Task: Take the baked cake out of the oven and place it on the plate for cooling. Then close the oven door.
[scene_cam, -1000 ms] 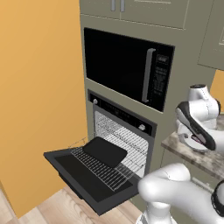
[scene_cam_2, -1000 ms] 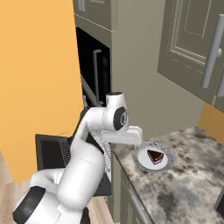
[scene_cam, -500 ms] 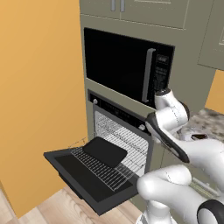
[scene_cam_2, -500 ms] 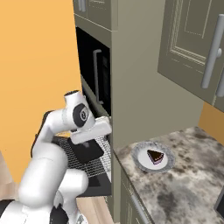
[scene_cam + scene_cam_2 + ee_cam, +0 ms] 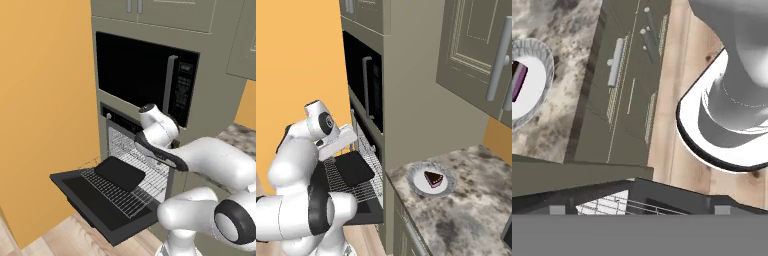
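- Pincer: hidden behind the white arm's wrist in both base views; whether it is wide or narrow cannot be told.
- Round grey-rimmed white plate (image 5: pixel 431 180) on the mottled stone surface (image 5: pixel 471 215) holds the small dark chocolate cake wedge (image 5: pixel 433 178).
- Wide black oven door (image 5: pixel 100 207) hangs open; a black rectangular baking tray (image 5: pixel 120 173) lies on the pulled-out wire rack (image 5: pixel 125 192).
- Hand view cuts off the plate at its left edge.

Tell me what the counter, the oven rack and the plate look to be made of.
Counter: polished stone, granite-like, judging by its mottled grey-brown speckle.
Oven rack: bare metal wire, seen as a thin silvery grid pulled out over the open oven door.
Plate: probably glazed ceramic, with a smooth white centre and grey patterned rim; the cake sits on it.
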